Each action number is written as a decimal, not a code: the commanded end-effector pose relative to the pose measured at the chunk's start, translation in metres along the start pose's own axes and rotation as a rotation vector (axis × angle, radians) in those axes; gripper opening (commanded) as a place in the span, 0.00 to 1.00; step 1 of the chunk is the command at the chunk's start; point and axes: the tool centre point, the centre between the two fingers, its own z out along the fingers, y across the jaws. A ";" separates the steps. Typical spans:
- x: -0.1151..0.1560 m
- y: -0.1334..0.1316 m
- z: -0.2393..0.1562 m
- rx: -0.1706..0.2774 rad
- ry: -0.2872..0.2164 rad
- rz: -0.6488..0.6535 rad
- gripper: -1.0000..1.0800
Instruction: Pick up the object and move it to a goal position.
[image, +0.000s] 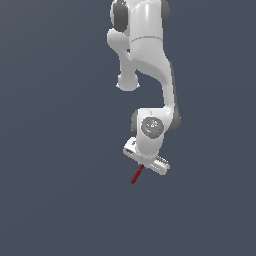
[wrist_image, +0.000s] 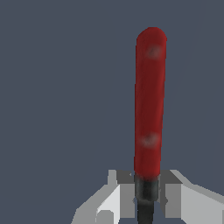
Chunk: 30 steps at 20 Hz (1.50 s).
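Flat slate-grey backdrop everywhere, no visible edge, seam or goal marker in either view. White Panda arm (image: 150, 65) reaching down from the top of the exterior view, wrist folded low, gripper (image: 145, 166) tilted toward the exterior view's right. Closed on the screwdriver (wrist_image: 149, 100): in the wrist view, both fingers (wrist_image: 173, 194) pressed against the black shaft just under the red handle, which extends up the wrist view, seen side-on. In the exterior view, red handle slanting down and toward the exterior view's left from under the fingers. Apparently lifted clear of the surface, though hard to confirm with no shadow or contact line to judge by.

Likely the carry phase, grasp made and transport remaining. Grip sits at one end of the tool, on the thin shaft, so the long handle can lever and pivot. Best done with firm, constant closure, slow smooth travel, no sudden wrist rotation, and a gentle stop at the goal.
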 end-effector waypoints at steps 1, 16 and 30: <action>-0.008 0.002 -0.006 0.001 0.001 0.000 0.00; -0.090 0.027 -0.068 0.001 0.000 -0.001 0.00; -0.166 0.049 -0.127 0.001 0.000 -0.001 0.00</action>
